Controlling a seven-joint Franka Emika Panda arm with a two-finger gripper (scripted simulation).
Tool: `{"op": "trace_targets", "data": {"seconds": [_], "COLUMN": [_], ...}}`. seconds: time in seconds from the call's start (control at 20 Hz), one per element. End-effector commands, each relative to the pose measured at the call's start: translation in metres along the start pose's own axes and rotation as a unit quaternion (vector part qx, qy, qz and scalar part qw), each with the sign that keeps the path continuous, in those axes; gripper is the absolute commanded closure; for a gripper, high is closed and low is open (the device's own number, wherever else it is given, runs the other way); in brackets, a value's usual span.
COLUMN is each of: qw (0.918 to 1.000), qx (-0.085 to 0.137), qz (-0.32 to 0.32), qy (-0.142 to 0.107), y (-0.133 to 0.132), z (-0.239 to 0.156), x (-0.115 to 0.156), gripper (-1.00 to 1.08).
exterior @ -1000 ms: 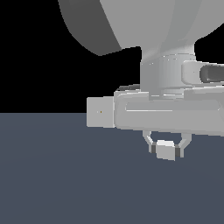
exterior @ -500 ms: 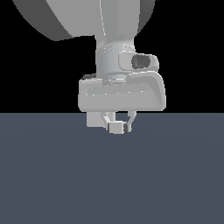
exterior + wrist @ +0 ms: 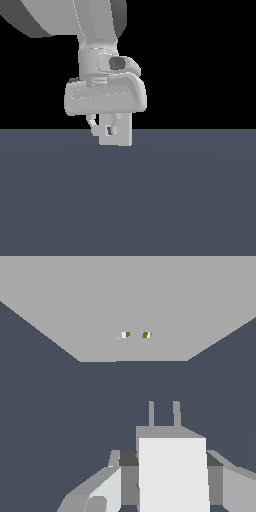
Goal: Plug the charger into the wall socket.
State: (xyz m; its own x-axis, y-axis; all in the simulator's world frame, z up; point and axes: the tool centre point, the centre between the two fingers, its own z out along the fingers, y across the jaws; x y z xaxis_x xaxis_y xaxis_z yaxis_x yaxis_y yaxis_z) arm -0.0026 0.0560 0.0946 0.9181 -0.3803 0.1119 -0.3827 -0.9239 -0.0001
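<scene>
My gripper (image 3: 104, 127) is shut on the charger (image 3: 111, 131), a small off-white block. In the exterior view it hangs right in front of the wall socket (image 3: 124, 138), a light-grey square plate partly hidden behind the fingers. In the wrist view the charger (image 3: 172, 476) sits between my fingers (image 3: 107, 488), and its two prongs (image 3: 151, 413) point at the socket plate (image 3: 128, 301). The two small yellowish holes (image 3: 135, 334) of the socket lie a short way ahead of the prongs, slightly to one side. There is a gap between the prongs and the plate.
A flat dark blue-grey floor (image 3: 190, 200) spreads under the arm, with a black background above it. The big grey arm links (image 3: 95, 30) fill the upper part of the exterior view.
The gripper, holding the charger, has swung from the exterior view's right to its left and upward. It now overlaps the socket plate. The hand has also turned about its axis.
</scene>
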Motion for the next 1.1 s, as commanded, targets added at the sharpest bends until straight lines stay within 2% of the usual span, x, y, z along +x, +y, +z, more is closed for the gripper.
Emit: {"op": "trace_targets", "data": {"seconds": [0.0, 0.6, 1.05], "qw": [1.0, 1.0, 1.0], "qx": [0.0, 0.0, 0.0], "qz": [0.0, -0.002, -0.002], "qy": [0.0, 0.0, -0.001], "y": [-0.009, -0.015, -0.015], "z": [-0.003, -0.005, -0.002], "x": [0.002, 0.005, 0.03], "gripper": [1.08, 1.08, 1.08]}}
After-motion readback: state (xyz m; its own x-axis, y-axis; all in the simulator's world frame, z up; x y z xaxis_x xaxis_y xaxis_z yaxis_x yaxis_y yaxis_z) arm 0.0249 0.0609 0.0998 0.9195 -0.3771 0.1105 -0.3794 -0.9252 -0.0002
